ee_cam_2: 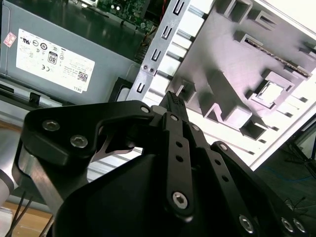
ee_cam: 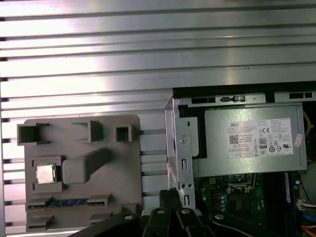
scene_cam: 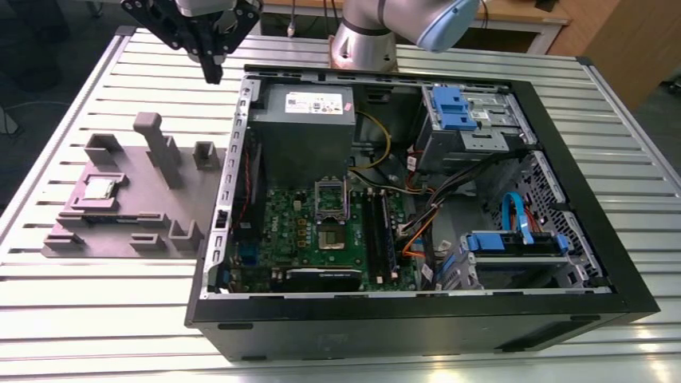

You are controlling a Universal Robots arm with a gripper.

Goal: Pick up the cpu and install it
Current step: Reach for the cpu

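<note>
The cpu [scene_cam: 101, 188] lies flat, silver top up, in a square pocket of the grey-mauve tray [scene_cam: 120, 230] toward the exterior view's left; I also see it in the first wrist view [ee_cam: 45, 174] and, smaller, in the second wrist view [ee_cam_2: 268, 93]. Nothing is touching it. The tray sits on the slatted metal bench [scene_cam: 107, 295], its upright blocks standing around the pocket, just beside the open computer case [scene_cam: 426, 323], which takes up the middle and the exterior view's right. Inside the case I can make out the grey power supply [scene_cam: 303, 112] at the far end and the green motherboard [scene_cam: 309, 235] nearer the camera, with its socket [scene_cam: 332, 237] uncovered and the metal frame above it. My claw [scene_cam: 213, 73] hangs in the air over the bench by the case's far corner, beyond the tray and well apart from the cpu. Its black fingers come together to a point with nothing between them, and in both wrist views the tips [ee_cam_2: 172, 98] [ee_cam: 168, 196] look over the gap between tray and case wall.
</note>
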